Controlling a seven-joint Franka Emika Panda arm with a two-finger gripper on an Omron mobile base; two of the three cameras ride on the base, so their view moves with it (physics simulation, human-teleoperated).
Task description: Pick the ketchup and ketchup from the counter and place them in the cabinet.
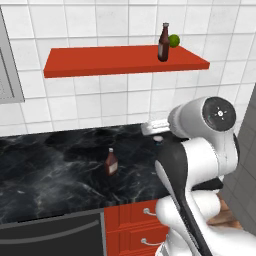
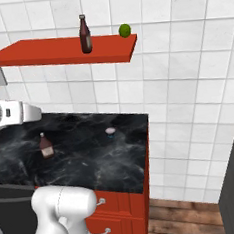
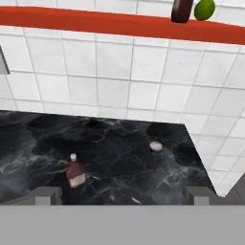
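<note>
The counter is stretching out below and ahead of the claw; the cabinet is running along the wall high above the claw; one ketchup is standing upright on it, up and right of the claw, just beside a green ball; the other ketchup is standing on the counter, just ahead of the claw's left fingertip; the claw is hanging spread wide, gripping nothing; a small pale-topped object is sitting farther ahead.
</note>
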